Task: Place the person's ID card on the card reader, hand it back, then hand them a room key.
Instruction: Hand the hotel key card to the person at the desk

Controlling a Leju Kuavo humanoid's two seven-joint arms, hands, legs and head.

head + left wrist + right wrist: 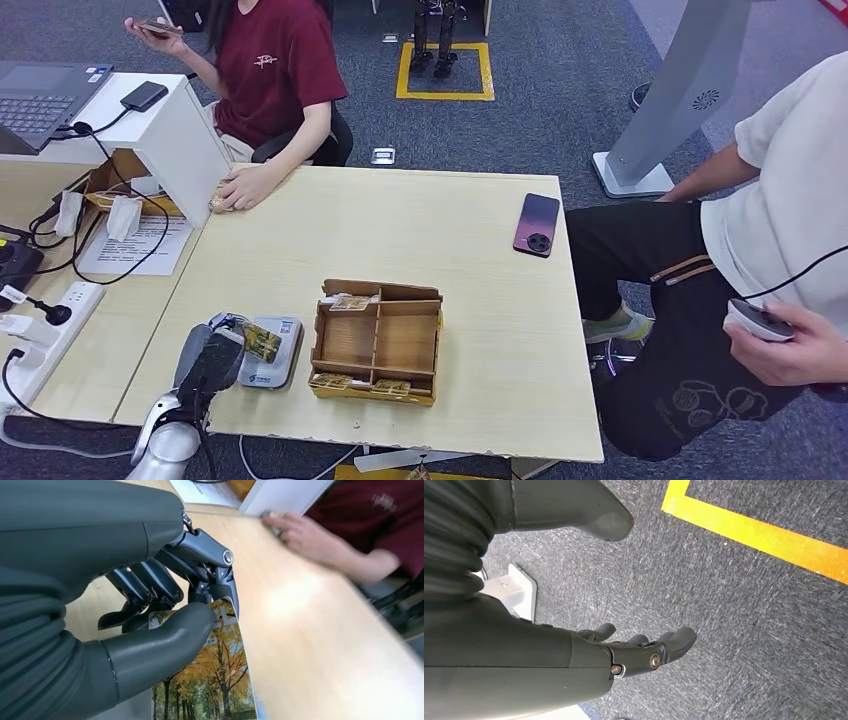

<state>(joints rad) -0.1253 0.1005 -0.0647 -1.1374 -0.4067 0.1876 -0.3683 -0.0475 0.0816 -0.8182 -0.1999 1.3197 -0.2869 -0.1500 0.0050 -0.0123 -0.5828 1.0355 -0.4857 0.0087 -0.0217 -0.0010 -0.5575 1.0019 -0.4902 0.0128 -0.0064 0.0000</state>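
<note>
So the left hand (222, 352) has the ID card (262, 342) pinched between thumb and fingers, right over the card reader (272, 352) at the counter's (480, 300) near left, presumably for scanning. Room keys sit in the wooden tray (377, 342) just right of it, handy for later. Right hand (639, 652) hangs over the floor, fingers loosely apart, holding nothing.

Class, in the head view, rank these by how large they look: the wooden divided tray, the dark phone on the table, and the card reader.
1. Wooden divided tray
2. Card reader, partly hidden by the left hand
3. Dark phone; its rank against the reader is unsure
</note>
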